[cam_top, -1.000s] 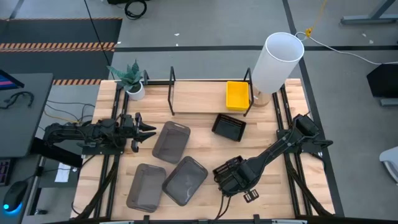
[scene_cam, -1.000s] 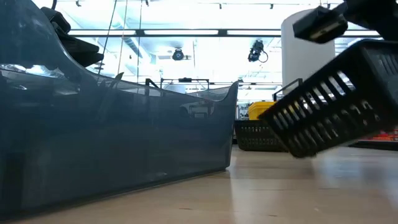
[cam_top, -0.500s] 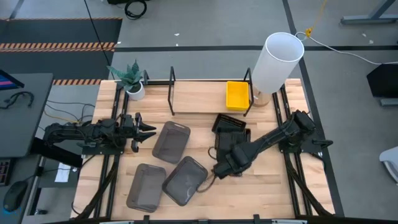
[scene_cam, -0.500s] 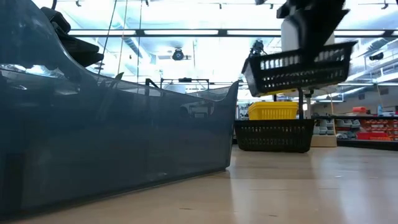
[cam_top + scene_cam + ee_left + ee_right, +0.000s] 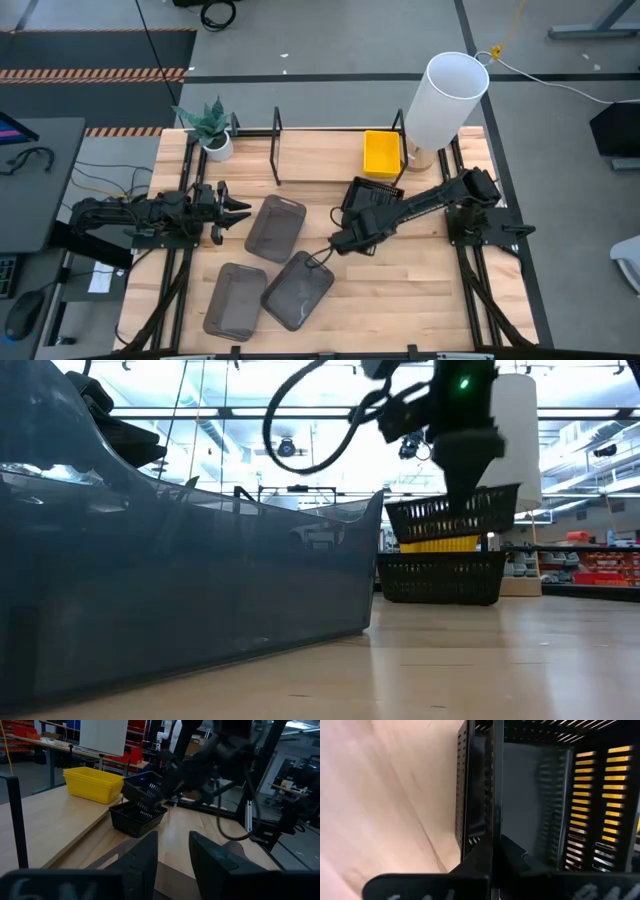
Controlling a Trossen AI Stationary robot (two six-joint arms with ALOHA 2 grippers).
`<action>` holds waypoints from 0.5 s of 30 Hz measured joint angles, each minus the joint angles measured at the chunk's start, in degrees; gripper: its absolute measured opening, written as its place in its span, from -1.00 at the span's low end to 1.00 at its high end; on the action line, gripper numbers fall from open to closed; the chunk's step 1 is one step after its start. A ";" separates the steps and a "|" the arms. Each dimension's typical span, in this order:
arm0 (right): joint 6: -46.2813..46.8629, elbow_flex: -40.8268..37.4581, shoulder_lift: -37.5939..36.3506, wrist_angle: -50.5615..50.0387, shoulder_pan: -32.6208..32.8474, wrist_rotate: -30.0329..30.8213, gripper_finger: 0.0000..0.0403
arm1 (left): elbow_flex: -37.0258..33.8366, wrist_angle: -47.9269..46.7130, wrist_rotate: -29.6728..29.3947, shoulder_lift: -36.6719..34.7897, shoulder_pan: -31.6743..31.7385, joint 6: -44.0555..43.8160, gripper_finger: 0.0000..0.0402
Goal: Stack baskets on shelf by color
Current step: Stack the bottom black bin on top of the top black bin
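Grey baskets lie beside the right claw, plant farther off.

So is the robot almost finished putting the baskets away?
Not yet. Done: two stacked yellow baskets sit on the shelf. In hand: the right hand holds a black basket just above the other black basket, which is on the table in front of the shelf. Left: both black ones and three grey baskets are off the shelf. The left hand waits beside the grey ones.
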 joint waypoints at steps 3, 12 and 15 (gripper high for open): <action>-0.10 -1.51 0.01 2.80 -2.09 -0.16 -0.95 | -0.01 0.00 -0.02 0.00 -0.01 -0.02 -0.42; -4.52 -5.03 0.01 11.63 -5.87 -5.64 -0.86 | 0.00 0.00 0.00 0.02 0.00 -0.02 -0.42; -4.60 -6.25 0.02 13.34 -6.65 -6.60 -0.82 | -0.01 0.00 -0.01 0.01 0.00 0.00 -0.42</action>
